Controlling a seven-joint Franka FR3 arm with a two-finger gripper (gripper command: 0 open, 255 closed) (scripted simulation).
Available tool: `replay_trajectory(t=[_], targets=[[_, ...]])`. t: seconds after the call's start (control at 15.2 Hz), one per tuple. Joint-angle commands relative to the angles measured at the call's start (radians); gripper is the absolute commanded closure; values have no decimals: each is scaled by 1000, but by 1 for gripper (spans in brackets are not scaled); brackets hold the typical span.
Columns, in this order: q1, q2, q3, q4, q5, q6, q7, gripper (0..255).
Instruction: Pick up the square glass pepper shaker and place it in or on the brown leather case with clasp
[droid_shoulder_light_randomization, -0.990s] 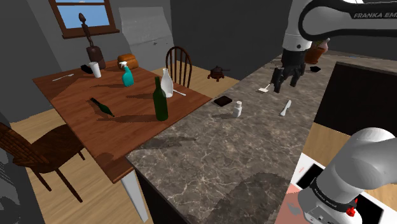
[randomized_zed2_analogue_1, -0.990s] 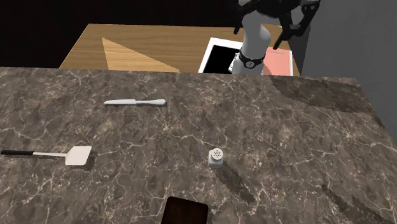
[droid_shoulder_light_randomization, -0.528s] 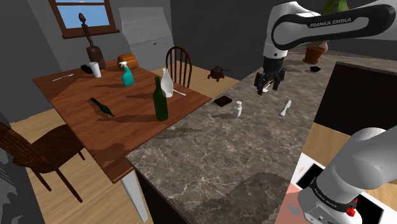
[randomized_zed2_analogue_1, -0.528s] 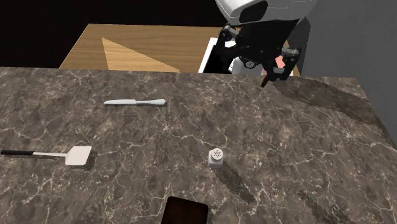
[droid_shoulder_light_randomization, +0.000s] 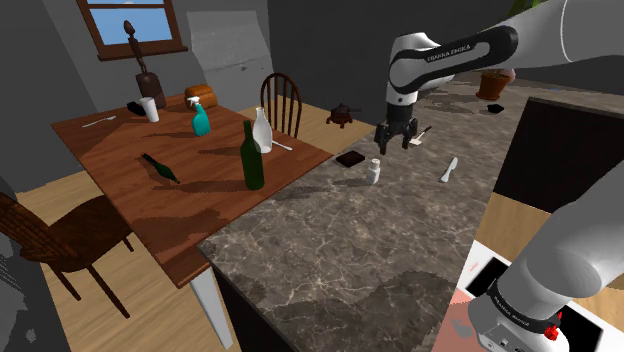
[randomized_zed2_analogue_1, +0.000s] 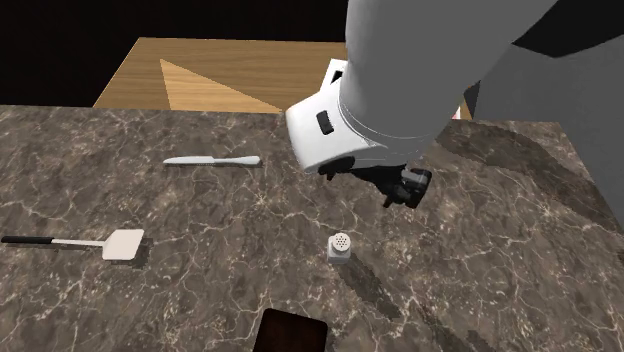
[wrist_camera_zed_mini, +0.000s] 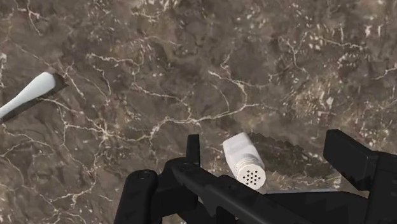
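Note:
The pepper shaker (droid_shoulder_light_randomization: 373, 172) is a small white square bottle with a perforated cap, standing upright on the dark marble counter (droid_shoulder_light_randomization: 330, 250). Just beyond it, toward the shoulder view's left, a flat dark brown case (droid_shoulder_light_randomization: 350, 158) lies closed on the counter. My gripper (droid_shoulder_light_randomization: 393, 146) hangs open a little above the shaker, not touching it. In the wrist view the shaker (wrist_camera_zed_mini: 245, 163) shows between my spread fingers (wrist_camera_zed_mini: 193, 149), nearer one of them, with my gripper (wrist_camera_zed_mini: 265, 145) well clear of it. From across the counter the shaker (randomized_zed2_analogue_1: 341, 246) stands between my gripper (randomized_zed2_analogue_1: 405, 188) and the case (randomized_zed2_analogue_1: 291, 332).
A white knife (randomized_zed2_analogue_1: 212, 160) and a white spatula (randomized_zed2_analogue_1: 110, 243) with a black handle lie on the counter beside the shaker. A wooden table (droid_shoulder_light_randomization: 180, 160) with several bottles and chairs stands at the shoulder view's left. The counter's edge runs close to the case.
The arm has swung toward the shoulder view's left and dropped, carrying my open gripper to just over the shaker. Nothing on the counter has moved.

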Motion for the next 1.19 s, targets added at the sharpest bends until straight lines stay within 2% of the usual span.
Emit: replay_trajectory(t=[0.0,0.33,0.79,1.12], targets=[[0,85,-6,59,20,19,-10,0],[-8,262,-11,185,67,51,-32,0],[-7,288,-9,112,73,149,-36,0],[-7,288,-9,112,73,149,-36,0]])
